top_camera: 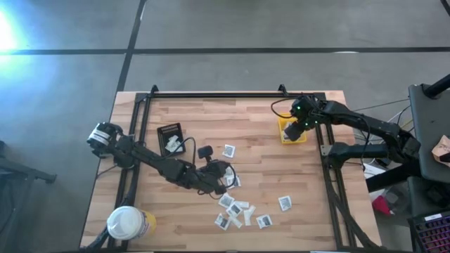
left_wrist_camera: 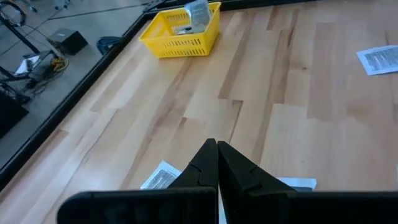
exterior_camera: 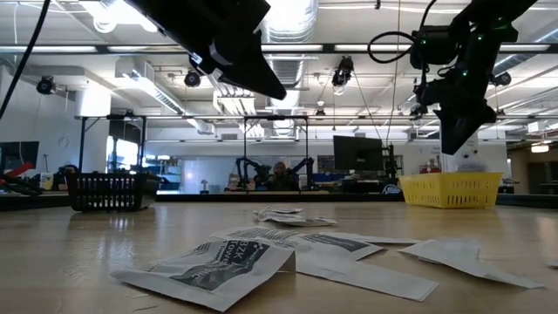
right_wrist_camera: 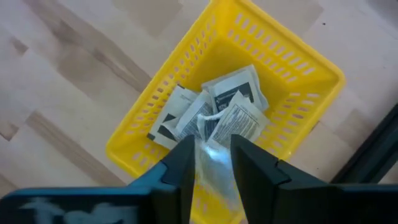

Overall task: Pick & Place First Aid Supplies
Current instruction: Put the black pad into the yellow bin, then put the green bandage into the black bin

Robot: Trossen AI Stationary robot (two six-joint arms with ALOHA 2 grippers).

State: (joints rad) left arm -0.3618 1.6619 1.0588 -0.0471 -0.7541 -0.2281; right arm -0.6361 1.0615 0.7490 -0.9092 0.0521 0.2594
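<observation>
1. The wooden surface point(top_camera: 260, 133) is carrying loose first aid packets point(top_camera: 239, 211) scattered near its front middle.
2. The yellow bin point(right_wrist_camera: 298, 81) is holding several packets.
3. The right claw point(right_wrist_camera: 211, 163) is hanging over the bin, fingers parted, a clear packet point(right_wrist_camera: 214, 168) between them.
4. The left claw point(left_wrist_camera: 217, 163) is hovering closed over the scattered packets.

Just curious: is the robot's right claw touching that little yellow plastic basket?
Apart. The low view shows the right gripper hanging above the yellow plastic basket, with a clear gap over its rim.
</observation>
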